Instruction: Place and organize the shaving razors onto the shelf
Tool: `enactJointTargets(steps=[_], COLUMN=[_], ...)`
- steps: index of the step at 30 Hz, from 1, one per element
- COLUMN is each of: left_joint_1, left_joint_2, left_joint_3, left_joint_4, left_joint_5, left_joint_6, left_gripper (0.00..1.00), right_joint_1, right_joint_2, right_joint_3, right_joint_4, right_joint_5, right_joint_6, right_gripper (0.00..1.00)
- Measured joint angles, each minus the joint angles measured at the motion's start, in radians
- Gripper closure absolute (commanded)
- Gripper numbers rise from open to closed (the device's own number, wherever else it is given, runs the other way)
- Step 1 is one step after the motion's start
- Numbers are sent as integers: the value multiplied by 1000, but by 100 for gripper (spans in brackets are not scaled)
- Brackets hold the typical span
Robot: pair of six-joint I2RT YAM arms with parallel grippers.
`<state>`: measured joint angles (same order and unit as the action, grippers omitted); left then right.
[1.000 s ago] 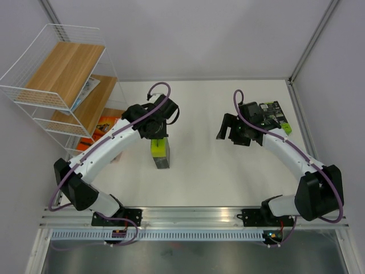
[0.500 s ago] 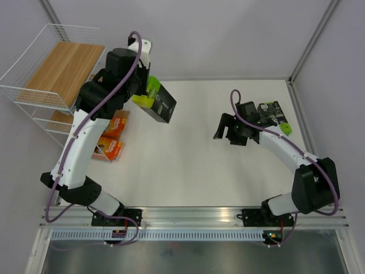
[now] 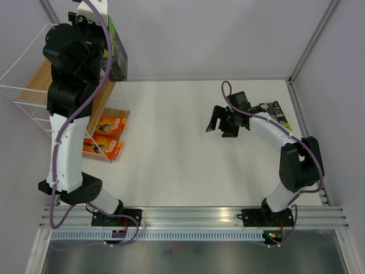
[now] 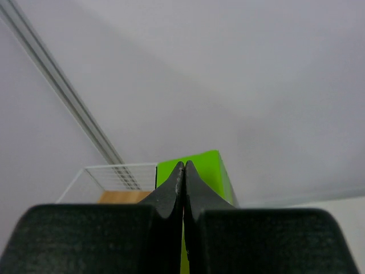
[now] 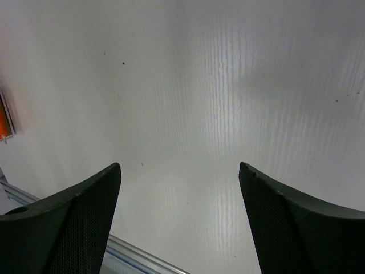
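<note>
Top external view is showing left jaws pinching a black, lime-topped razor box high beside the shelf, a narrow hold probably risking a drop, while right jaws are hovering open over the bench.

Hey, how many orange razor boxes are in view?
2. One orange box lies on the lowest tier of the shelf; the second orange box lies right beside it, nearer the front. The left arm may hide others.
</note>
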<state>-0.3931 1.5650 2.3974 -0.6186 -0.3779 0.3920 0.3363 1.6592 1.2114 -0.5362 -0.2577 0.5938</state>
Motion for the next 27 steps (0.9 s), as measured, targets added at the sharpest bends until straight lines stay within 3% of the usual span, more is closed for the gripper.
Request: enactJointTargets(steps=[11,16,21,27], left_joint_1=[6,22,23,21], left_joint_2=[-13,-37,-68,-205], left_joint_3=[1,-9,-6,-171], left_joint_4=[349,415,386,233], left_joint_5=[-70,-69,-19,42], left_joint_6=[246,354,336,140], left_gripper=[98,98,98,98], right_joint_1=[0,0,0,0], right_joint_2=[27,27,27,26], right_joint_3=[-2,-43,-83,-83], right_joint_4=[10,20,29,64], right_joint_5=[-56,-65,-87,-105], right_joint_6=[-21,-26,-21,-13], right_gripper=[13,13,13,13])
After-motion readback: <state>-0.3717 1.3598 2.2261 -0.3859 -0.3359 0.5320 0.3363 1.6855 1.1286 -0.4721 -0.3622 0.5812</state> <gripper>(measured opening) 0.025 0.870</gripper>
